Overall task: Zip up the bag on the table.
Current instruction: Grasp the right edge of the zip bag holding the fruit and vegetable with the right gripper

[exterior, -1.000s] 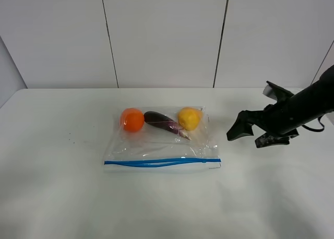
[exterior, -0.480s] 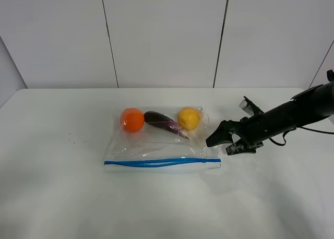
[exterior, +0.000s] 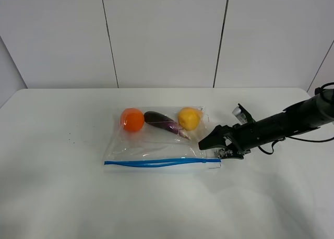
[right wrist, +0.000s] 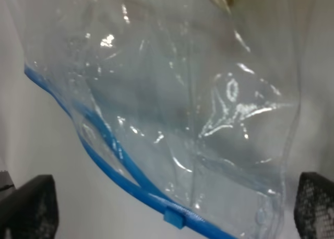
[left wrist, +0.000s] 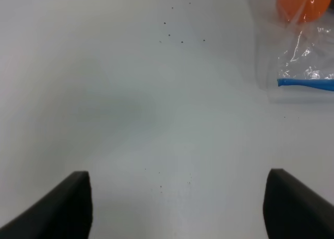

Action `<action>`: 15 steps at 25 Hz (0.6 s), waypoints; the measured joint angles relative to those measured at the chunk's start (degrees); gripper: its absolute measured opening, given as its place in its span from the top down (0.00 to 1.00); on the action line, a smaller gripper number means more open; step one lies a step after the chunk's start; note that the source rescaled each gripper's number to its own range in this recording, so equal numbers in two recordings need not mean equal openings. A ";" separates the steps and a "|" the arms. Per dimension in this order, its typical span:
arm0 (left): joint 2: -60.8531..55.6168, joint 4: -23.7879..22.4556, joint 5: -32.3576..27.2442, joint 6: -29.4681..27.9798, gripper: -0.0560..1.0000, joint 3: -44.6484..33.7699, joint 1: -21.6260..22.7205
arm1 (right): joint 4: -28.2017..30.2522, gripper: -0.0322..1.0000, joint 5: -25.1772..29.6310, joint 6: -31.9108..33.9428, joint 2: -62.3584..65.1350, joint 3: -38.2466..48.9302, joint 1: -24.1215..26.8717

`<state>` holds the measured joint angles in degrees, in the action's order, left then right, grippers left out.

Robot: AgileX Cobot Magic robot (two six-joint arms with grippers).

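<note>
The clear bag (exterior: 156,142) lies flat in the middle of the white table (exterior: 57,192), with its blue zip strip (exterior: 156,162) along the near edge. An orange (exterior: 132,119), a purple aubergine (exterior: 163,122) and a yellow fruit (exterior: 189,118) show through it. My right gripper (exterior: 213,149) is open, low at the bag's right end by the strip's end. In the right wrist view the bag (right wrist: 172,87), the strip (right wrist: 112,142) and a small blue slider (right wrist: 174,218) lie between the spread fingertips (right wrist: 28,205). My left gripper (left wrist: 177,207) is open over bare table, away from the bag's corner (left wrist: 300,56).
Small dark specks (left wrist: 175,33) dot the table left of the bag. White wall panels (exterior: 162,35) stand behind the table's far edge. The left arm is outside the exterior high view.
My right arm has moved left and down, from well right of the bag to its right end. The bag has stayed put.
</note>
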<state>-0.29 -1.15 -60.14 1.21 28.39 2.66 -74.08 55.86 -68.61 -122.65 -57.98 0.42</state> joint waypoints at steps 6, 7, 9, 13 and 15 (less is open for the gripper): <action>0.00 0.00 0.00 0.00 0.04 0.00 0.00 | -0.93 0.27 0.51 -0.21 -1.51 0.00 0.00; 0.00 0.00 0.00 0.00 0.04 0.00 0.00 | -1.12 0.30 0.51 -0.21 -1.51 0.00 0.00; 0.00 0.00 0.00 0.00 0.04 0.00 0.00 | -1.51 0.35 0.51 -0.27 -1.51 0.00 0.00; 0.00 0.00 0.00 0.00 0.04 0.00 0.00 | -1.56 0.45 0.51 -0.37 -1.51 0.00 0.00; 0.00 0.00 0.00 0.00 0.04 0.00 0.00 | -1.62 0.53 0.51 -0.37 -1.51 0.00 0.00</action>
<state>-0.29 -1.15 -60.14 1.21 28.39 2.66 -75.70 56.37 -68.98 -124.16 -57.98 0.42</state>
